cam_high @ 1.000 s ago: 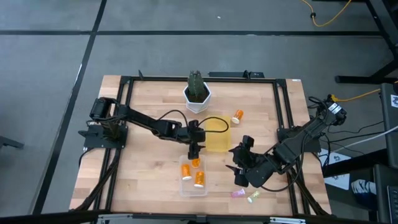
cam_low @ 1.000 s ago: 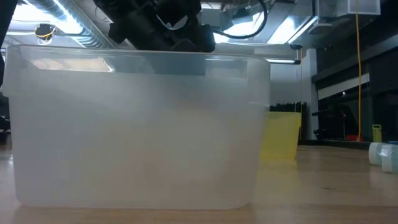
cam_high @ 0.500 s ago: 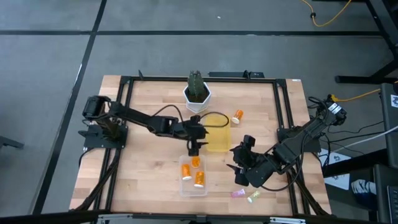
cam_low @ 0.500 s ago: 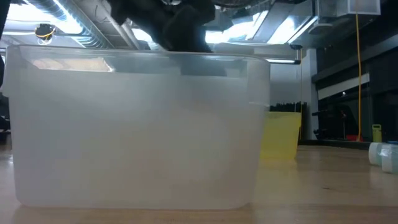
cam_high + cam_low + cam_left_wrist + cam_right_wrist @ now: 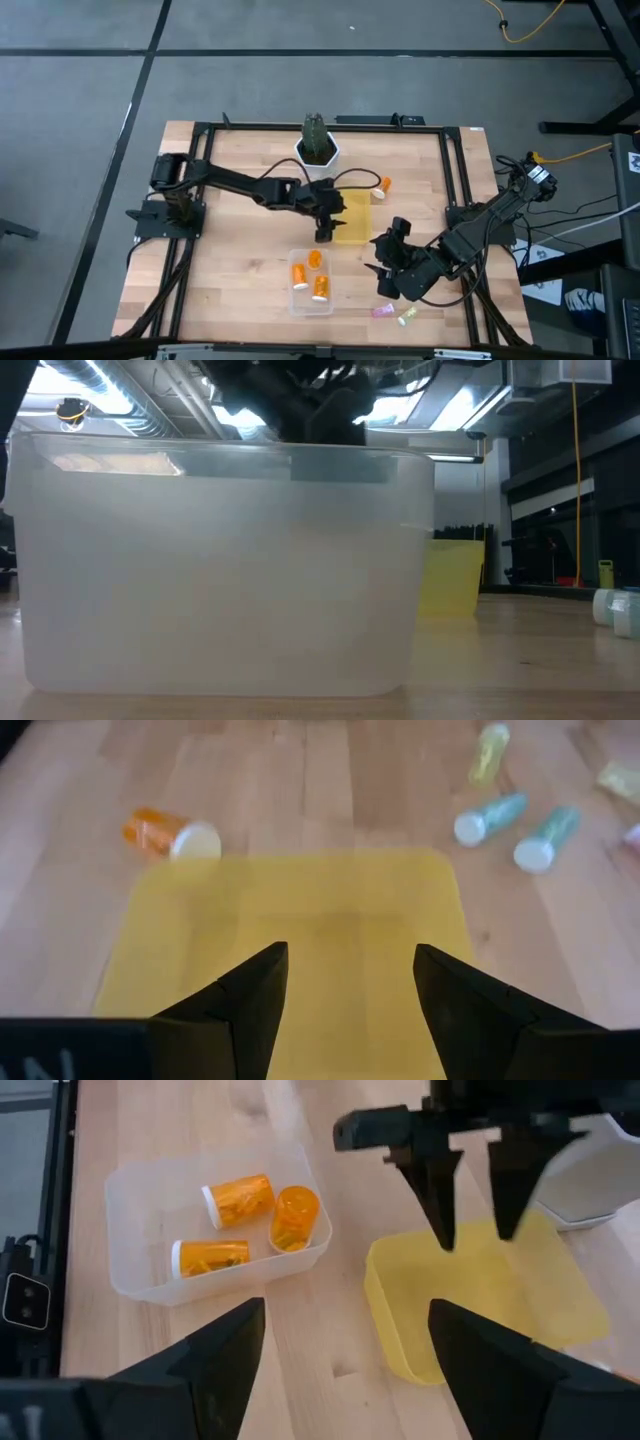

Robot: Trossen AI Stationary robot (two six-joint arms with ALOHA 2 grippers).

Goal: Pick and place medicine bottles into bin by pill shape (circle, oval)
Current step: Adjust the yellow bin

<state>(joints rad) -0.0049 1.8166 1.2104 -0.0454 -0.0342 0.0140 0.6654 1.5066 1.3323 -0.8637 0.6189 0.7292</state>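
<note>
Three orange medicine bottles (image 5: 240, 1225) with white caps lie in the clear bin (image 5: 312, 282). Another orange bottle (image 5: 381, 187) lies on its side on the table beyond the yellow bin (image 5: 352, 216). My left gripper (image 5: 324, 232) hangs open over the yellow bin's left edge with nothing between its fingers (image 5: 475, 1240). My right gripper (image 5: 385, 268) waits open above the table, right of the clear bin. A pink bottle (image 5: 382, 311) and a yellow-green one (image 5: 408, 316) lie near the front edge. Several more pale bottles (image 5: 487, 817) show in the left wrist view.
A white pot with a green plant (image 5: 317, 150) stands behind the yellow bin, close to my left arm. In the low view the clear bin (image 5: 220, 560) fills the foreground and the yellow bin (image 5: 450, 575) stands behind it. A black frame (image 5: 455, 170) borders the wooden table.
My left gripper has risen from above the clear bin's far end and moved toward the table's far right, and now hangs over the yellow bin. The three orange bottles in the clear bin have stayed put. My right arm has kept still.
</note>
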